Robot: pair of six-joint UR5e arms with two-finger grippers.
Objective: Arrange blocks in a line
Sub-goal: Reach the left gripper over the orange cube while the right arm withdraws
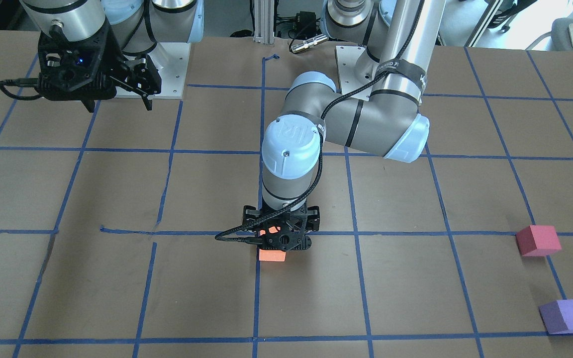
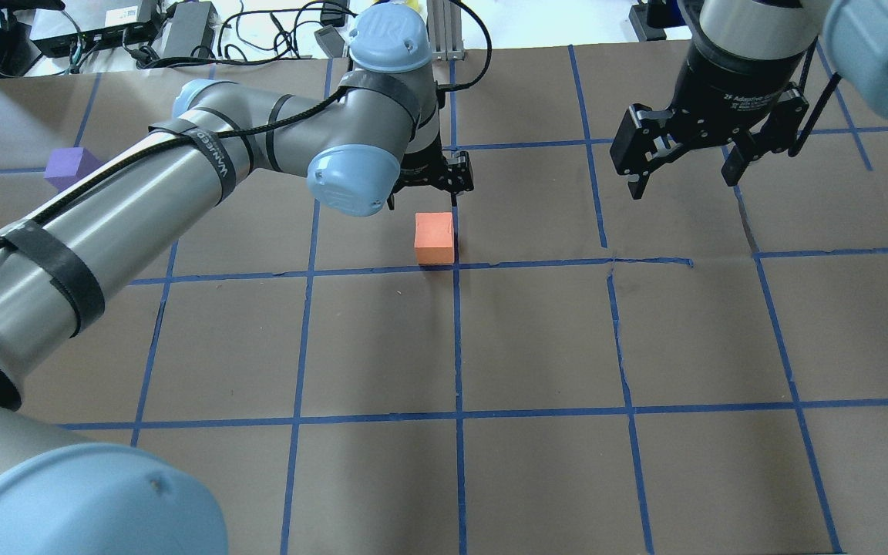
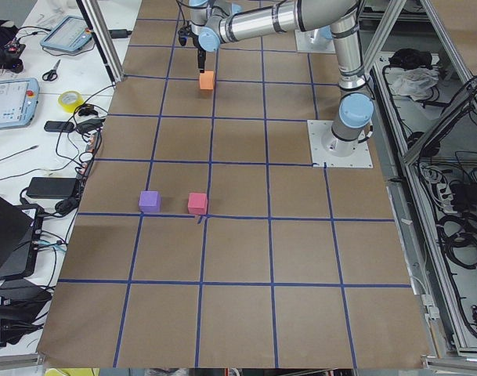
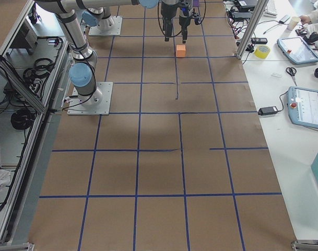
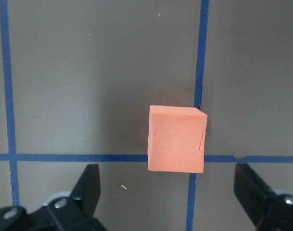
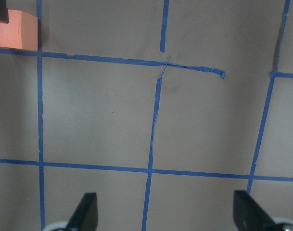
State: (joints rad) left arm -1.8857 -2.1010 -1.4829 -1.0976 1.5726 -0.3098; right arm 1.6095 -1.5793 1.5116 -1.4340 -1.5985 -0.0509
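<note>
The orange block (image 2: 435, 238) sits on the table by a tape crossing, free of any grip. My left gripper (image 2: 428, 176) hovers just above it, open and empty; in the left wrist view the orange block (image 5: 177, 139) lies between and ahead of the spread fingers (image 5: 88, 185). The red block (image 1: 538, 240) and the purple block (image 1: 565, 316) stand apart near the table's left end; the purple block also shows in the overhead view (image 2: 70, 167). My right gripper (image 2: 679, 166) is open and empty, raised over the table on its own side.
Brown paper with a blue tape grid (image 2: 459, 339) covers the table. The two arm base plates (image 1: 159, 67) stand at the robot's edge. Tablets, tape and cables lie on side benches (image 3: 34, 102) beyond the table edge.
</note>
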